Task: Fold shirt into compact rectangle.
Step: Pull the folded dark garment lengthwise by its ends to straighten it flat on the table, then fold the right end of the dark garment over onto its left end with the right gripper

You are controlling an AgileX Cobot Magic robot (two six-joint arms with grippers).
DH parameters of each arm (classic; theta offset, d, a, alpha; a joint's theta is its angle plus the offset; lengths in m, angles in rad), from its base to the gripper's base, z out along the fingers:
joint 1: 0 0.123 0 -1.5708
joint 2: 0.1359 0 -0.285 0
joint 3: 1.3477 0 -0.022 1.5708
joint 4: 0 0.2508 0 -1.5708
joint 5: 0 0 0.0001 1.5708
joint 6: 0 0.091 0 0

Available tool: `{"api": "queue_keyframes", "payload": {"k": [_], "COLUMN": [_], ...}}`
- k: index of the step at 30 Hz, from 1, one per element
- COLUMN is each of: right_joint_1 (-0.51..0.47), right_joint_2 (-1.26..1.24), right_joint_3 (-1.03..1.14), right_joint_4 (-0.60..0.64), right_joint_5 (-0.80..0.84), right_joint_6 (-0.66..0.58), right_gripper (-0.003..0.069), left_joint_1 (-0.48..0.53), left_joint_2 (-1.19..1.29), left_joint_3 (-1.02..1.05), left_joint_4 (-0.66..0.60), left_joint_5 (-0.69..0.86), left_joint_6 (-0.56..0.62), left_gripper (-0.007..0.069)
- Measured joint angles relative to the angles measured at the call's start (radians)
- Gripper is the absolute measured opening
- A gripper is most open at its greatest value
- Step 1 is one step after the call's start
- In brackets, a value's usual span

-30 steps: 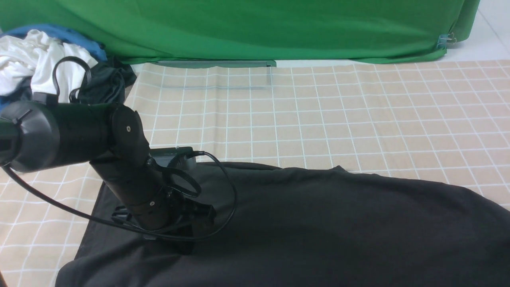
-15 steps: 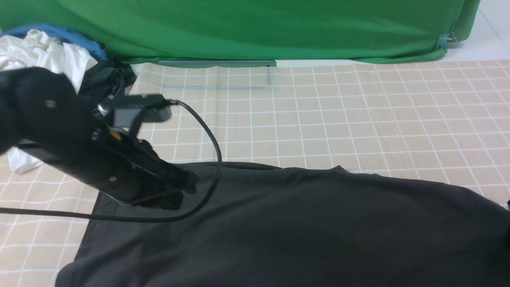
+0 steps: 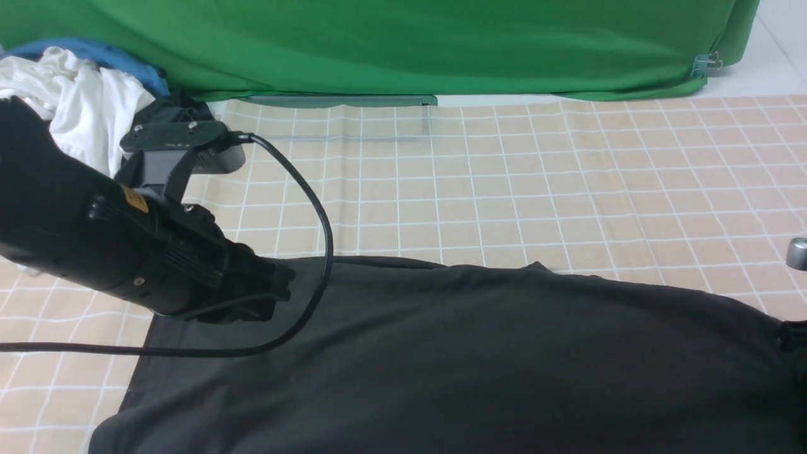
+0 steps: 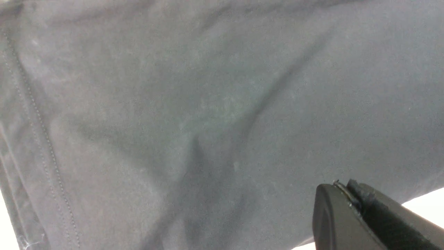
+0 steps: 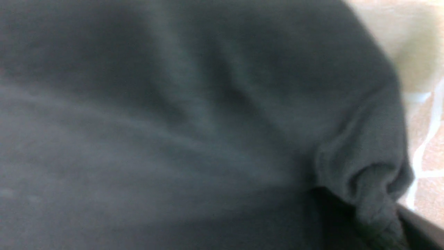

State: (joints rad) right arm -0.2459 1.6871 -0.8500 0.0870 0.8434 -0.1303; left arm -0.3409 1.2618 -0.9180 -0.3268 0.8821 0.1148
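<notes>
Left pincer [image 3: 268, 296] now raised off smooth, softly creased black shirt [image 3: 473, 353].

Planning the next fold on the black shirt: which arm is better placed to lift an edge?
Probably right. In its wrist view the right gripper has bunched shirt fabric at its jaws. The left gripper is shut, over flat cloth.

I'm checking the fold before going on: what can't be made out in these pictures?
- Front view: the shirt is cut off by the bottom and right edges.
- Front view: the left hand tips blend into the black cloth.
- Right wrist view: blurred cloth fills the frame and hides the right hand's grip.
</notes>
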Motion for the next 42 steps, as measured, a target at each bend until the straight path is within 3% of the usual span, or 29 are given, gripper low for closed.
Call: {"api": "queue_keyframes", "payload": {"k": [4, 8, 14, 19, 23, 26, 29, 32, 33, 35, 42], "right_joint_1": [0.003, 0.007, 0.008, 0.008, 0.017, 0.085, 0.228, 0.387, 0.399, 0.555, 0.815], "right_joint_2": [-0.013, -0.099, -0.182, -0.186, -0.226, -0.275, -0.288, -0.273, -0.272, -0.238, -0.099], "right_joint_3": [-0.031, -0.080, -0.113, -0.121, -0.164, -0.232, -0.326, -0.398, -0.403, -0.465, -0.578], "right_joint_4": [-0.039, -0.134, -0.245, -0.210, -0.060, 0.097, 0.198, 0.227, 0.227, 0.234, 0.252], "right_joint_5": [0.064, 0.167, 0.191, 0.225, 0.244, 0.271, 0.302, 0.302, 0.302, 0.276, 0.173], "right_joint_6": [0.007, 0.102, 0.130, 0.130, 0.096, 0.078, 0.098, 0.179, 0.185, 0.258, 0.364], "right_gripper": [0.0115, 0.0115, 0.0115, 0.0115, 0.0115, 0.0115, 0.0115, 0.0115, 0.0115, 0.0115, 0.0115], "left_joint_1": [0.000, 0.000, 0.000, 0.000, 0.000, 0.021, 0.076, 0.151, 0.156, 0.222, 0.300], "left_joint_2": [-0.001, -0.001, -0.002, -0.002, -0.007, -0.024, -0.036, -0.051, -0.054, -0.077, -0.152], "left_joint_3": [0.000, 0.000, 0.000, 0.000, 0.000, -0.007, -0.034, -0.060, -0.063, -0.076, -0.080], "left_joint_4": [0.000, 0.001, 0.001, 0.003, 0.050, 0.137, 0.185, 0.194, 0.195, 0.197, 0.136], "left_joint_5": [0.011, 0.025, 0.030, 0.032, 0.033, 0.059, 0.096, 0.122, 0.124, 0.137, 0.150], "left_joint_6": [0.000, 0.000, 0.000, 0.000, -0.002, -0.047, -0.069, -0.068, -0.068, -0.061, -0.038], "left_gripper": [0.0019, 0.0019, 0.0019, 0.0019, 0.0019, 0.0019, 0.0019, 0.0019, 0.0019, 0.0019, 0.0019]}}
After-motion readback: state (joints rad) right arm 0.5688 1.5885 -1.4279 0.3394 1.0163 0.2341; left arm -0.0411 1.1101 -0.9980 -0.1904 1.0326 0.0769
